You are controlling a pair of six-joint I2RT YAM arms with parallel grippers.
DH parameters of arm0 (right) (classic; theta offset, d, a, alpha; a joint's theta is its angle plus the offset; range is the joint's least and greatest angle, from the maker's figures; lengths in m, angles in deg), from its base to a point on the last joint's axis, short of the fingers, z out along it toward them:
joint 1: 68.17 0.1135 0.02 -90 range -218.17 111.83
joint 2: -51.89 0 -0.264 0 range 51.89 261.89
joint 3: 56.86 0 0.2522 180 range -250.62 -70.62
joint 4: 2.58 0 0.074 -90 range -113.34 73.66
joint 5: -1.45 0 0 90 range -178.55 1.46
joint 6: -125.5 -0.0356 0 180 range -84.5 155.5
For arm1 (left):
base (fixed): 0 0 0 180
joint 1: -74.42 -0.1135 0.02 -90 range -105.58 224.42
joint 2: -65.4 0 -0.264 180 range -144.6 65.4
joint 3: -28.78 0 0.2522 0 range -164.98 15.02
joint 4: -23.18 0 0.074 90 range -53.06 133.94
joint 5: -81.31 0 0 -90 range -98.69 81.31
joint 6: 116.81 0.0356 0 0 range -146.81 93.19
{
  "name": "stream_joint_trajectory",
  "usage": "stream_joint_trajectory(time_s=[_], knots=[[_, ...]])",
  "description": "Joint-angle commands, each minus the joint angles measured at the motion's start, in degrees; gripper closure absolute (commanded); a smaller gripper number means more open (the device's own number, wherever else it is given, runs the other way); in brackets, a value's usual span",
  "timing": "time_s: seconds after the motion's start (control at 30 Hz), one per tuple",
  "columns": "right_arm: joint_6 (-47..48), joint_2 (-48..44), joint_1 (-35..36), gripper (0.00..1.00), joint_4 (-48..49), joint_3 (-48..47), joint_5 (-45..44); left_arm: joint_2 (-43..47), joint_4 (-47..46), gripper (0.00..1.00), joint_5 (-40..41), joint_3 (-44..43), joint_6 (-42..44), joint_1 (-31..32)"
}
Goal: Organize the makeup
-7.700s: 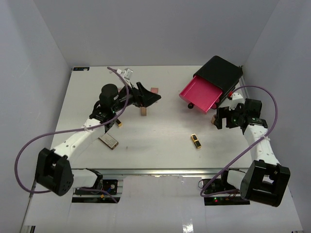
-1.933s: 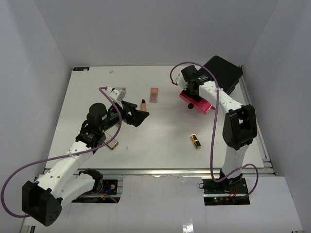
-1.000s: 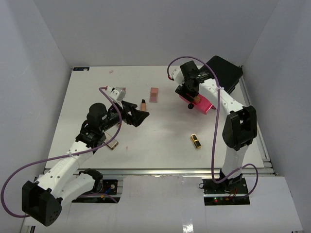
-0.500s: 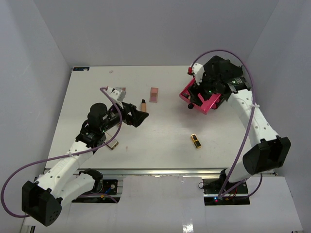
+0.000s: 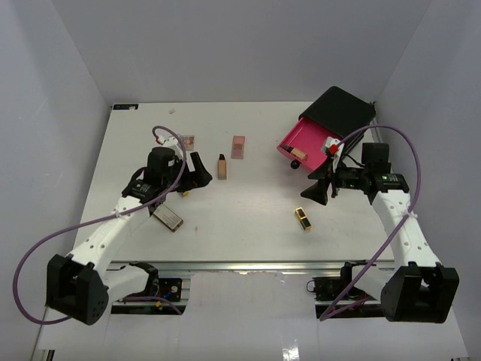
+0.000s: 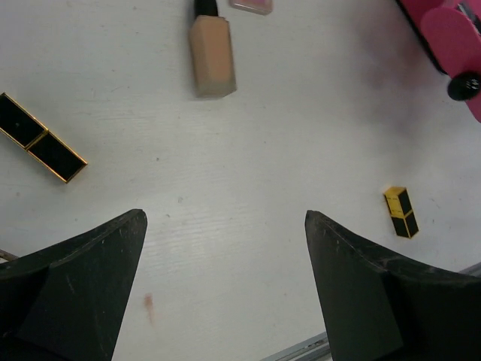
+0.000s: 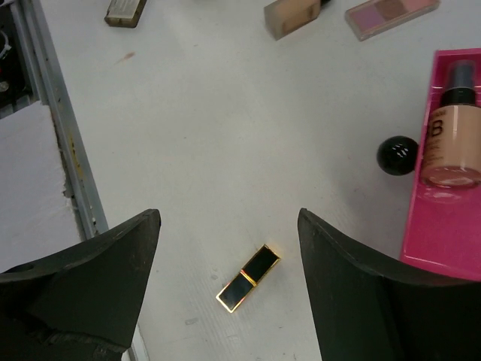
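Note:
A black-and-gold lipstick (image 5: 303, 219) lies on the table just left of my open, empty right gripper (image 5: 316, 186). In the right wrist view it lies below and between the fingers (image 7: 248, 277). A tan bottle (image 5: 298, 154) lies in the open pink drawer (image 5: 288, 138); the right wrist view shows it too (image 7: 451, 135). Another tan bottle (image 5: 222, 165) lies right of my open, empty left gripper (image 5: 201, 169). A pink palette (image 5: 239, 146), a compact (image 5: 186, 141), a brown case (image 5: 167, 218) and a second lipstick (image 6: 41, 138) lie around the left arm.
The black box (image 5: 342, 113) stands at the back right with its pink drawer pulled out and a black knob (image 5: 291, 162) on the drawer's front. The table's metal front edge (image 7: 71, 150) runs well in front of the right gripper.
My right arm has drawn back from over the pink drawer to the near right, and a tan bottle now shows in the drawer. My left gripper has moved slightly back and left.

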Motion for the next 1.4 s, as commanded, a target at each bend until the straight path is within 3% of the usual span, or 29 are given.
stream_joint_trajectory(time_s=[0.0, 0.17, 0.37, 0.57, 0.9, 1.3, 1.37], knots=[[-2.8, -4.2, -5.0, 0.2, 8.2, 2.4, 6.5, -9.7, 2.1, 0.05, -5.0, -8.2, -0.1, -2.1], [-4.0, -6.6, -8.3, 0.19, 9.1, 3.4, 7.9, -28.2, 2.6, 0.12, -7.8, -19.6, 2.6, -2.1], [-4.7, -7.6, -9.9, 0.19, 9.0, 3.5, 10.2, -41.2, 5.6, 0.12, -1.2, -30.7, 5.6, -0.6], [-4.8, -7.6, -10.1, 0.19, 9.0, 3.5, 10.2, -46.6, 7.6, 0.13, 3.9, -35.9, 7.8, 1.5], [-4.9, -7.2, -11.0, 0.19, 9.0, 3.7, 10.4, -53.1, 9.2, 0.22, 4.4, -39.8, 9.6, 2.4], [-4.9, -6.8, -11.9, 0.19, 8.8, 3.8, 10.8, -54.1, 9.4, 0.56, 6.4, -40.7, 10.0, 3.0], [-4.9, -6.8, -12.1, 0.19, 8.9, 3.8, 10.9, -53.1, 9.3, 0.66, 6.3, -40.2, 9.9, 3.1]])
